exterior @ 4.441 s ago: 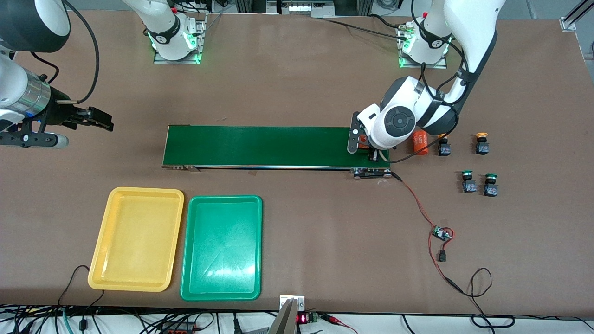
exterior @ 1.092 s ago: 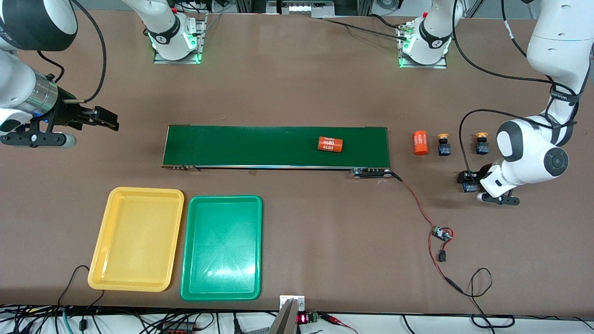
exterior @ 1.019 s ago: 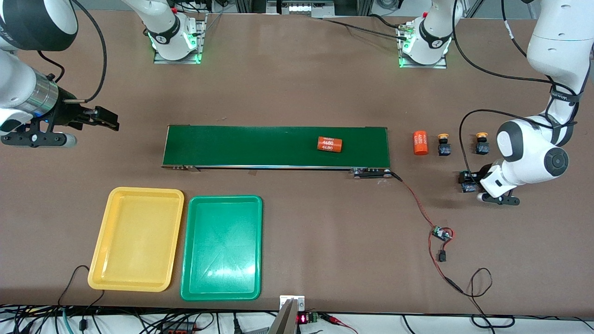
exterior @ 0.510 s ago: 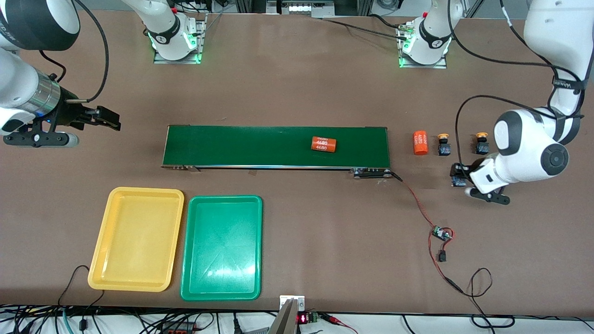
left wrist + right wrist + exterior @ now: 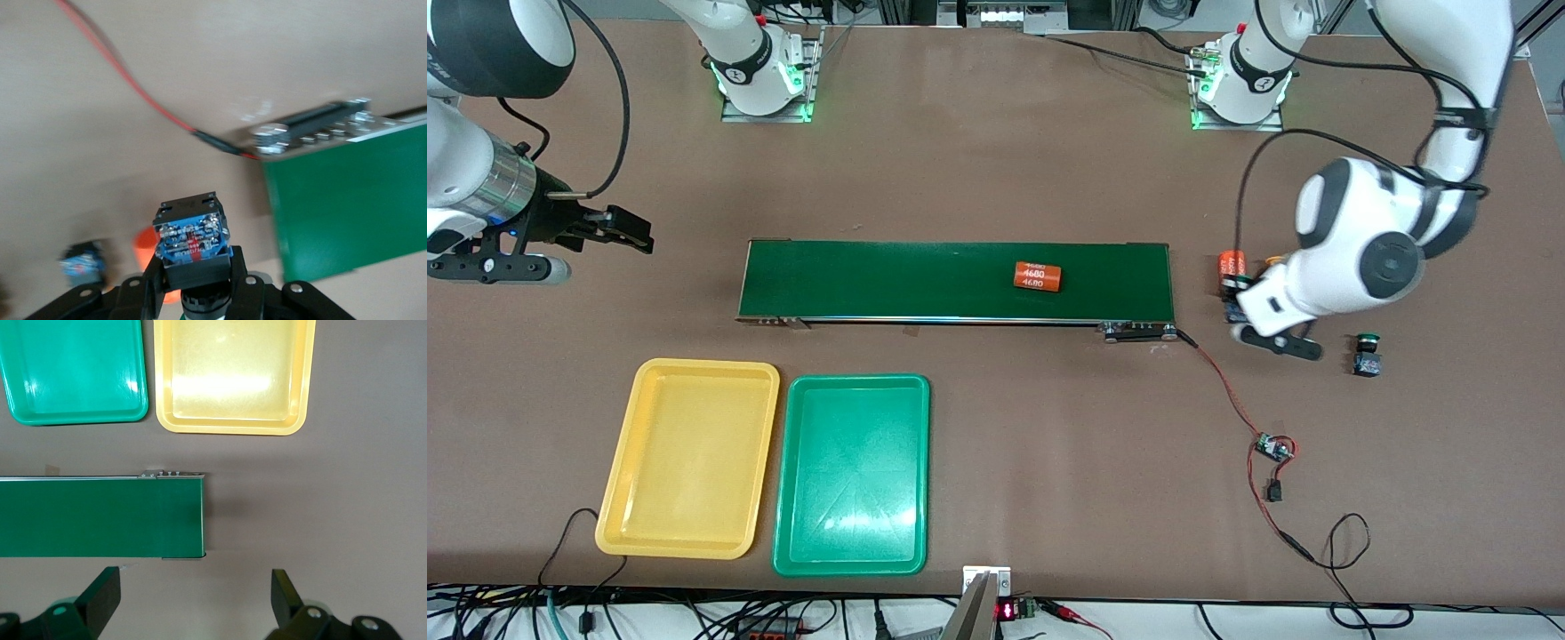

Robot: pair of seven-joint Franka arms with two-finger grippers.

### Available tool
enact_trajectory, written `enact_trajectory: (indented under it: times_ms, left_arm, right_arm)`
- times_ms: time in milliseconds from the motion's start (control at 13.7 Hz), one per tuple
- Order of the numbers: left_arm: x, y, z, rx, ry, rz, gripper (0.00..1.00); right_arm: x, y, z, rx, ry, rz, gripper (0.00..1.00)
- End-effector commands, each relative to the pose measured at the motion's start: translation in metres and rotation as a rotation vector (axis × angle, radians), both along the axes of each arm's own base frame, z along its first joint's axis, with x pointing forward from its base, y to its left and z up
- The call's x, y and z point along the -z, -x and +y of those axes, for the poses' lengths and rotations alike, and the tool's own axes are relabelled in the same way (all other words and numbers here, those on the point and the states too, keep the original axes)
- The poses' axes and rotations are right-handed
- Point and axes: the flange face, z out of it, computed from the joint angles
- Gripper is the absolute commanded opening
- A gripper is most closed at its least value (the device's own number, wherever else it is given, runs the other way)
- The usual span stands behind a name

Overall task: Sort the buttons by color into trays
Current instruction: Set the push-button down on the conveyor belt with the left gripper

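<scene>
My left gripper (image 5: 1236,298) is shut on a button (image 5: 1234,313) and holds it above the table, just off the left arm's end of the conveyor belt. The left wrist view shows the gripper (image 5: 195,259) and the button's black-and-blue body (image 5: 192,230); its cap is hidden. A green-capped button (image 5: 1367,353) stands on the table. One yellow cap (image 5: 1272,260) peeks out by the left arm; the other yellow button is hidden. The yellow tray (image 5: 689,458) and the green tray (image 5: 852,476) lie side by side, empty. My right gripper (image 5: 627,233) is open and waits off the belt's other end (image 5: 193,600).
The dark-green conveyor belt (image 5: 925,280) carries an orange "4680" cylinder (image 5: 1039,276). A second orange cylinder (image 5: 1231,263) stands beside my left gripper. A red wire (image 5: 1227,396) runs from the belt's end to a small board (image 5: 1272,447).
My left gripper has taken one green button off the table, lifted it and carried it toward the belt's end. The cylinder on the belt has moved toward the right arm's end. The right arm has barely moved.
</scene>
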Motion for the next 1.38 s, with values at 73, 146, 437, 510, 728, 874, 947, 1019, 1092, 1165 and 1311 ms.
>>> enact_trajectory:
  times_ms: [73, 146, 437, 510, 728, 874, 947, 1019, 1092, 1165, 1311]
  left_arm:
    - [0.002, 0.023, -0.053, 0.027, 0.047, -0.002, 0.0]
    - [0.007, 0.028, -0.066, 0.045, 0.053, -0.016, 0.0]
    - [0.04, 0.047, -0.087, 0.043, 0.056, -0.069, 0.0]
    - [0.043, 0.053, -0.097, 0.046, 0.059, -0.068, 0.0]
    - [0.051, 0.068, -0.119, 0.01, 0.054, -0.059, 0.0]
    - [0.067, 0.075, -0.122, 0.003, 0.062, -0.078, 0.01]
    - [0.076, 0.079, -0.121, 0.001, 0.063, -0.081, 0.03]
    - [0.078, 0.08, -0.121, 0.001, 0.063, -0.079, 0.04]
    - [0.078, 0.08, -0.121, 0.001, 0.063, -0.078, 0.16]
    - [0.077, 0.079, -0.121, 0.001, 0.064, -0.08, 0.61]
    - [0.065, 0.076, -0.122, 0.011, 0.07, -0.096, 1.0]
  right_arm:
    - [0.0, 0.001, 0.002, 0.016, -0.011, -0.007, 1.0]
    - [0.0, 0.001, 0.001, 0.017, -0.011, -0.007, 1.0]
    - [0.001, 0.0, 0.0, 0.02, -0.011, -0.005, 1.0]
    - [0.002, -0.001, 0.0, 0.02, -0.011, -0.007, 1.0]
    - [0.002, -0.001, -0.001, 0.022, -0.011, -0.01, 1.0]
    - [0.003, -0.001, -0.001, 0.022, -0.011, -0.008, 1.0]
    - [0.002, -0.001, -0.001, 0.022, -0.012, -0.008, 1.0]
    - [0.002, -0.001, -0.001, 0.022, -0.012, -0.008, 1.0]
    - [0.002, -0.001, -0.001, 0.022, -0.012, -0.008, 1.0]
    - [0.003, -0.001, -0.002, 0.024, -0.012, -0.007, 1.0]
    - [0.003, -0.001, 0.0, 0.021, -0.012, -0.008, 1.0]
